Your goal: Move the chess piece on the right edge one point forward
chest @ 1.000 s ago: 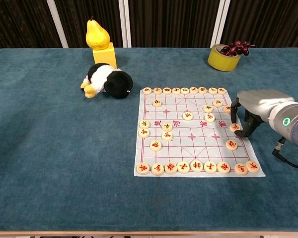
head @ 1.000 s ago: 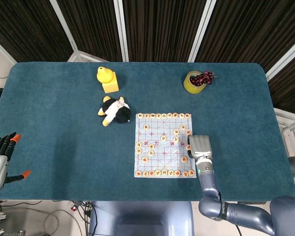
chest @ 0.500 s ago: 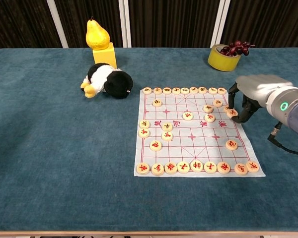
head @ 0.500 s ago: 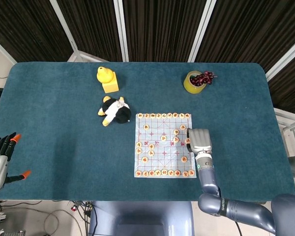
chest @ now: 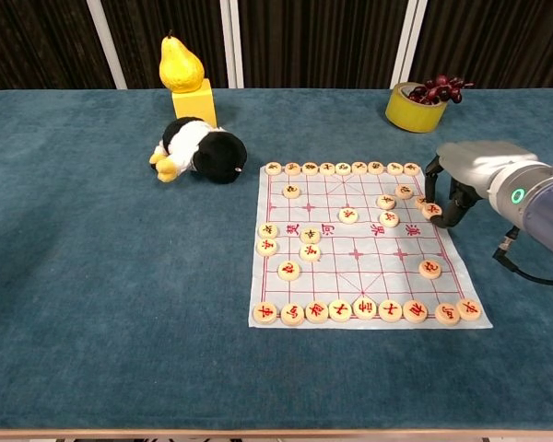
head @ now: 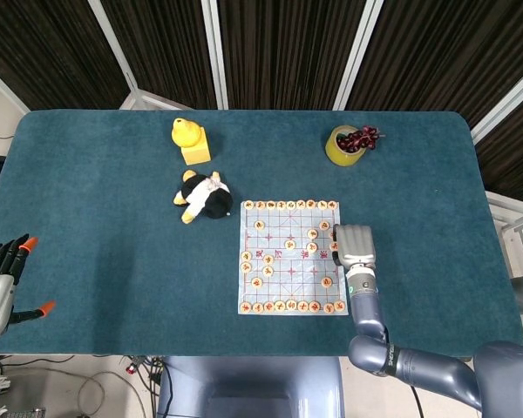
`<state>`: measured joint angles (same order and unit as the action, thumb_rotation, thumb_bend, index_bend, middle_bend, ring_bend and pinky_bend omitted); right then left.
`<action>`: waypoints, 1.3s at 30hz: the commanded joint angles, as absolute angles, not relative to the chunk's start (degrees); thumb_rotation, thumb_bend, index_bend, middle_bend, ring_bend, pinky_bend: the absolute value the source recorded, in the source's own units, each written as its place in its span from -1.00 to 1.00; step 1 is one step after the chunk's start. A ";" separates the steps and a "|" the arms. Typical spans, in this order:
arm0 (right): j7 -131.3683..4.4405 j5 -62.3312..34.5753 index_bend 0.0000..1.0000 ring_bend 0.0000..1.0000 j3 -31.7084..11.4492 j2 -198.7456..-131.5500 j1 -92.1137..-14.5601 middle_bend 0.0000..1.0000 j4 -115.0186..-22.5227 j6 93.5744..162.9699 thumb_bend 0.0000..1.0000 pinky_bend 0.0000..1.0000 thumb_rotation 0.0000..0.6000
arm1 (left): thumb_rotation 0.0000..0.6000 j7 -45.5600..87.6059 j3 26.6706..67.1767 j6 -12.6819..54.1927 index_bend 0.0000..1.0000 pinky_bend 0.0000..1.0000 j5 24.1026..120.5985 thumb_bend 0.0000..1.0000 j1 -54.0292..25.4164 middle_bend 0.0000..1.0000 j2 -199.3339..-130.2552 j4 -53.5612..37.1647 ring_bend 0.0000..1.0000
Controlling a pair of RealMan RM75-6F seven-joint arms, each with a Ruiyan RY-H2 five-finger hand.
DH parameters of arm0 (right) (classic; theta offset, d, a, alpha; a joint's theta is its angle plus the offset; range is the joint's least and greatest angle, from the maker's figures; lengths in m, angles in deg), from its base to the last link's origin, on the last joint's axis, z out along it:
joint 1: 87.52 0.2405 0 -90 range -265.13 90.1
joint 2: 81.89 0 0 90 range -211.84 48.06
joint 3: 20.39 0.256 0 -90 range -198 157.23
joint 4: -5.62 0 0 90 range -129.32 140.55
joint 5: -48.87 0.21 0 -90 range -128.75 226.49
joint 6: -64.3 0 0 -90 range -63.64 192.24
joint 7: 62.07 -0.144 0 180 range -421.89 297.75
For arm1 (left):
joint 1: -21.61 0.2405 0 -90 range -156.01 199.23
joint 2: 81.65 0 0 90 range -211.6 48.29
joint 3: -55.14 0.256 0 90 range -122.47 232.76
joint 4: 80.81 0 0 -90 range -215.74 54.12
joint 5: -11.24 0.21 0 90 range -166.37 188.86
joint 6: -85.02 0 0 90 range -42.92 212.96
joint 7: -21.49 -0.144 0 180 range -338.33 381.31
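A: Chest view first, biggest thing down. What's there?

B: A teal worktop [chest: 111, 304], and on it the chess board sheet [chest: 359, 249] with round pieces along its near and far rows and scattered between.

A: And the arms?

B: The right hand [chest: 456, 180] sits at the board's right edge, fingertips down around the chess piece [chest: 431, 210] on that edge, which is held just above the board, just past the middle, on the far half. The fingers grip it. In the head view the left hand [head: 2, 279] hangs off the worktop's near left corner, fingers spread, holding nothing.

A: Smaller things?

B: A black and white plush toy [chest: 198, 150] lies left of the board's far corner. Behind it a pear [chest: 181, 64] stands on a yellow block [chest: 194, 101]. A yellow tape roll [chest: 415, 109] with dark grapes [chest: 440, 88] on it sits far right.
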<state>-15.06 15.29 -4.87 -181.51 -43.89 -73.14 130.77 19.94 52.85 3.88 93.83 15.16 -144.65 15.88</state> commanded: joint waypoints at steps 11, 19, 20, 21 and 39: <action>-15.55 14.74 0.08 1.00 -5.12 -182.41 -43.94 0.99 -71.91 131.05 -0.07 1.00 1.00 | 1.00 20.10 52.87 3.82 -1.00 -1.00 94.00 -1.00 15.12 -1.00 -144.69 15.81 -1.00; -15.13 14.95 -0.01 1.00 -5.31 -182.68 -44.15 0.99 -71.22 131.27 -0.07 1.00 1.00 | 1.00 20.22 52.88 3.86 -1.00 -1.00 94.00 -1.00 15.10 -1.00 -144.65 15.84 -1.00; -15.02 15.04 -0.02 1.00 -5.33 -182.68 -44.17 0.99 -71.23 131.28 -0.07 1.00 1.00 | 1.00 20.23 52.89 3.86 -1.00 -1.00 93.99 -1.00 15.10 -1.00 -144.64 15.85 -1.00; -14.92 15.10 -0.05 1.00 -5.34 -182.69 -44.19 0.99 -71.27 131.30 -0.07 1.00 1.00 | 1.00 20.23 52.89 3.87 -1.00 -1.00 93.98 -1.00 15.10 -1.00 -144.63 15.86 -1.00; -15.43 13.45 -0.36 1.00 -5.35 -181.71 -45.32 0.99 -74.45 133.53 -0.06 1.00 1.00 | 1.00 20.48 52.86 3.77 -1.00 -1.00 94.04 -1.00 15.09 -1.00 -144.60 15.90 -1.00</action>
